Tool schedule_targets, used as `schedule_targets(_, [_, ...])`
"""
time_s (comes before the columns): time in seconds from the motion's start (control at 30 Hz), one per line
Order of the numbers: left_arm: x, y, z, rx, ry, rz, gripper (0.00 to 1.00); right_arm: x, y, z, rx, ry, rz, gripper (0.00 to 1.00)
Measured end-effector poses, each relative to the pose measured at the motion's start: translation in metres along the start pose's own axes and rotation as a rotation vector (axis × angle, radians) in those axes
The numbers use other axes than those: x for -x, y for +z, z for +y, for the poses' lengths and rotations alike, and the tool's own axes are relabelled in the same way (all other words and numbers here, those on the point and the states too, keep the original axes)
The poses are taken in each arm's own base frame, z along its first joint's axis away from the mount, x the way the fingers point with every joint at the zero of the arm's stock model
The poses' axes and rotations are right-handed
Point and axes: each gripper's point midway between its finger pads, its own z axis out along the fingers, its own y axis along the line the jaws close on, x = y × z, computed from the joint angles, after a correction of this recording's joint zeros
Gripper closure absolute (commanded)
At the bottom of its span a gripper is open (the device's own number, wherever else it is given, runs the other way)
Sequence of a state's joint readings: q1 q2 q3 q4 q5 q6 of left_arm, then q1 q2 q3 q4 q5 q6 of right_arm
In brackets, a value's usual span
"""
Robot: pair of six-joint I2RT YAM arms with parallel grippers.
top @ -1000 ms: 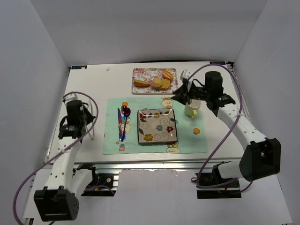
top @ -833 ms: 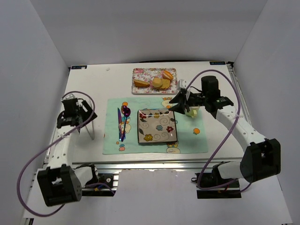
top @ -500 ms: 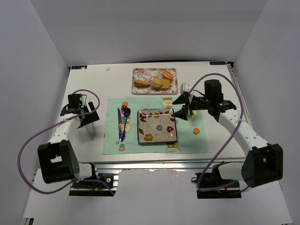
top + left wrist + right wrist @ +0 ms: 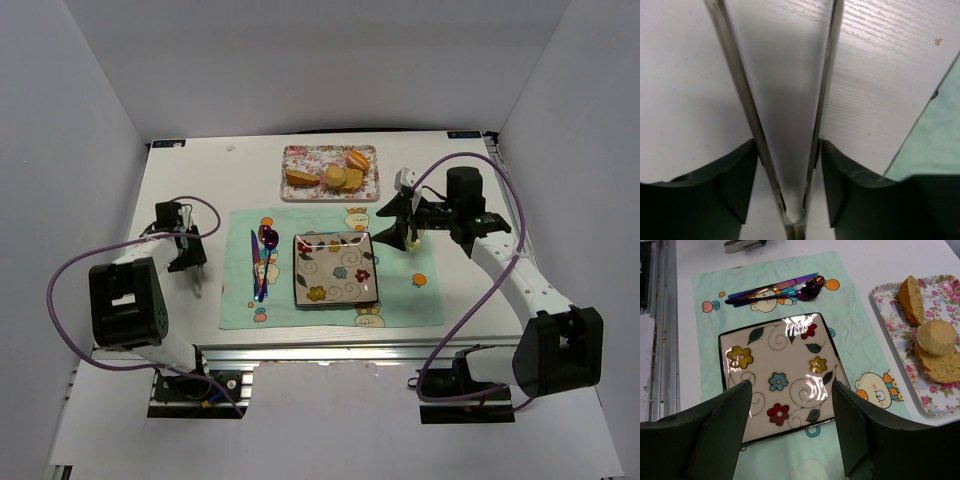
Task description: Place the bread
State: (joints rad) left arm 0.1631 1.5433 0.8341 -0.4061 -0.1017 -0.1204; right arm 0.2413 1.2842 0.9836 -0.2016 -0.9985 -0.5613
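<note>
The bread (image 4: pixel 335 177) (image 4: pixel 936 336) is a small round pale roll on the floral tray (image 4: pixel 292 152) (image 4: pixel 890 335), between a brown-crusted wedge (image 4: pixel 911 299) and another slice. My right gripper (image 4: pixel 392 228) (image 4: pixel 791 385) hovers open and empty over the right edge of the flowered square plate (image 4: pixel 335 292) (image 4: pixel 740 405), well short of the tray. My left gripper (image 4: pixel 185 258) (image 4: pixel 788 145) is down at the table's left side. Both of its fingers press on the two arms of metal tongs (image 4: pixel 197 283) (image 4: pixel 827 75), which lie on the table.
A green placemat (image 4: pixel 400 300) lies under the plate, with a knife and spoon (image 4: pixel 262 262) (image 4: pixel 775 290) at the plate's left. A yellow mug (image 4: pixel 412 240) stands right of the plate, partly behind my right gripper. An orange bun (image 4: pixel 357 159) sits on the tray.
The right gripper opened and shifted slightly beside the mug, above the plate's edge. The left arm folded down to the tongs; its jaws opened wide, then closed in around them.
</note>
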Motion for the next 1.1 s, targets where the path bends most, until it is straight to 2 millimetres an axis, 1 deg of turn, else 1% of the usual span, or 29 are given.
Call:
schedule_targets(0.07, [-0.002, 0.007, -0.002, -0.011, 0.007, 0.008, 0.50, 0.000, 0.000, -0.001, -0.002, 0.004, -0.001, 0.30])
schedule_targets(0.17, [0.004, 0.012, -0.004, -0.025, 0.002, -0.013, 0.51, 0.000, -0.001, -0.001, -0.006, 0.009, 0.000, 0.30])
schedule_targets(0.27, [0.007, 0.014, -0.003, -0.026, -0.003, -0.030, 0.66, 0.000, -0.002, -0.002, -0.008, 0.011, -0.001, 0.30])
schedule_targets(0.3, [0.009, 0.015, -0.003, -0.026, -0.006, -0.036, 0.77, -0.001, -0.002, -0.003, -0.010, 0.013, 0.000, 0.30])
schedule_targets(0.33, [0.010, 0.015, -0.003, -0.026, -0.007, -0.042, 0.77, -0.001, -0.003, -0.003, -0.014, 0.015, 0.000, 0.30])
schedule_targets(0.4, [0.010, 0.014, -0.004, -0.034, -0.008, -0.044, 0.86, -0.001, -0.004, -0.005, -0.019, 0.019, 0.000, 0.30])
schedule_targets(0.43, [0.010, 0.014, -0.005, -0.040, -0.009, -0.043, 0.88, -0.001, -0.005, -0.006, -0.023, 0.022, 0.000, 0.30])
schedule_targets(0.5, [0.011, 0.008, -0.012, -0.078, -0.025, -0.045, 0.90, -0.001, -0.007, -0.008, -0.033, 0.028, -0.003, 0.30])
schedule_targets(0.57, [0.017, -0.004, -0.022, -0.125, -0.038, -0.068, 0.92, 0.000, -0.010, -0.013, -0.048, 0.029, -0.009, 0.30])
schedule_targets(0.6, [0.023, -0.013, -0.029, -0.153, -0.044, -0.090, 0.92, 0.000, -0.012, -0.015, -0.056, 0.031, -0.012, 0.30])
schedule_targets(0.63, [0.032, -0.022, -0.039, -0.185, -0.047, -0.119, 0.92, 0.001, -0.014, -0.017, -0.063, 0.035, -0.015, 0.30])
schedule_targets(0.67, [0.043, -0.034, -0.053, -0.225, -0.044, -0.154, 0.92, 0.001, -0.016, -0.020, -0.073, 0.038, -0.018, 0.30])
schedule_targets(0.7, [0.056, -0.049, -0.071, -0.270, -0.030, -0.197, 0.90, 0.002, -0.019, -0.023, -0.084, 0.039, -0.022, 0.30])
schedule_targets(0.73, [0.068, -0.064, -0.093, -0.323, -0.011, -0.235, 0.88, 0.003, -0.021, -0.025, -0.093, 0.040, -0.025, 0.30])
schedule_targets(0.8, [0.089, -0.097, -0.144, -0.454, 0.035, -0.317, 0.85, 0.005, -0.025, -0.031, -0.111, 0.042, -0.032, 0.30])
schedule_targets(0.83, [0.094, -0.111, -0.164, -0.507, 0.054, -0.342, 0.83, 0.006, -0.027, -0.033, -0.118, 0.041, -0.037, 0.30])
schedule_targets(0.87, [0.096, -0.126, -0.189, -0.572, 0.079, -0.355, 0.83, 0.007, -0.029, -0.035, -0.124, 0.040, -0.041, 0.30])
schedule_targets(0.9, [0.096, -0.136, -0.206, -0.614, 0.099, -0.360, 0.83, 0.008, -0.031, -0.037, -0.131, 0.041, -0.046, 0.30])
schedule_targets(0.97, [0.098, -0.147, -0.233, -0.674, 0.127, -0.349, 0.80, 0.009, -0.034, -0.040, -0.140, 0.046, -0.052, 0.30])
schedule_targets(1.0, [0.100, -0.147, -0.244, -0.691, 0.134, -0.339, 0.78, 0.009, -0.036, -0.041, -0.145, 0.048, -0.056, 0.30])
schedule_targets(1.1, [0.103, -0.135, -0.265, -0.705, 0.138, -0.279, 0.70, 0.011, -0.039, -0.044, -0.152, 0.053, -0.064, 0.30])
